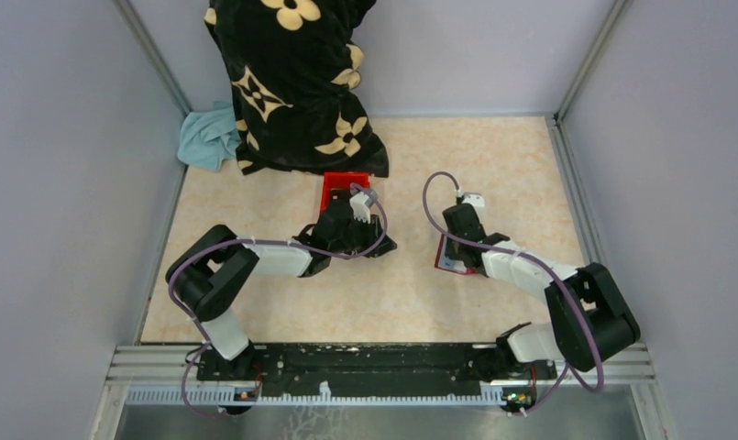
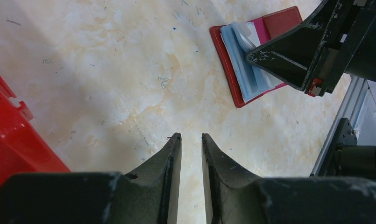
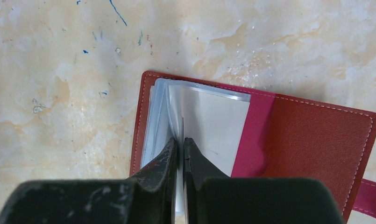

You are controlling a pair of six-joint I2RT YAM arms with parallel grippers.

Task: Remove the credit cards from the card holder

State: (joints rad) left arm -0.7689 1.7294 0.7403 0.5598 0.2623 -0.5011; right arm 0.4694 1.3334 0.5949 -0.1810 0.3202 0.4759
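Note:
The card holder (image 3: 316, 135) lies open on the beige table, dark red with a pink inner pocket. Pale blue-grey plastic sleeves (image 3: 214, 126) stand up from its left half. My right gripper (image 3: 181, 140) is shut on the thin edge of one upright plastic sleeve, a finger on each side. From above, the right gripper (image 1: 460, 236) covers most of the card holder (image 1: 449, 264). The left wrist view shows the card holder (image 2: 230, 74) with its plastic sleeves under the right fingers (image 2: 279, 60). My left gripper (image 2: 191, 136) hovers over bare table to the left, slightly open and empty.
A bright red plastic box (image 1: 345, 186) sits behind my left gripper (image 1: 383, 246) and fills the left edge of the left wrist view, box (image 2: 17, 140). A black flowered bag (image 1: 291, 82) and a teal cloth (image 1: 209, 137) lie at the back left. Grey walls enclose the table.

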